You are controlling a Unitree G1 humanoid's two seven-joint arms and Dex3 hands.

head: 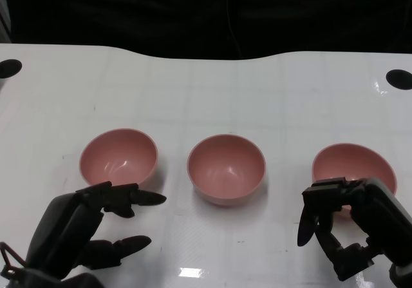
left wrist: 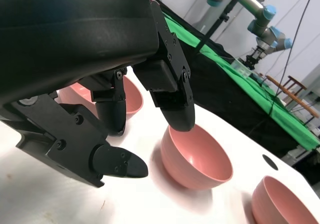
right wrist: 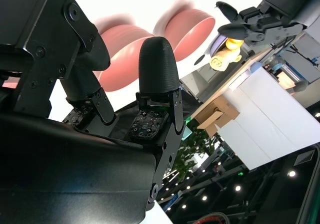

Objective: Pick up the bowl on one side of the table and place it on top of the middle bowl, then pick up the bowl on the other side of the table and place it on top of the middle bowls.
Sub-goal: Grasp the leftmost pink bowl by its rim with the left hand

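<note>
Bowls sat in a row on the table: left bowl at nine o'clock, middle bowl, right bowl at three. My left hand hung spread and empty; my right hand hovered shut, hiding that bowl's near rim. I judged them light, stiff, slick; pinch the rim.

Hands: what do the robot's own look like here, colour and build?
Both the left hand and the right hand are matte black: rounded shells, blocky screwed segments and smooth tapered fingertips. The right wrist view shows small studded sensor pads inside the fingers.
</note>
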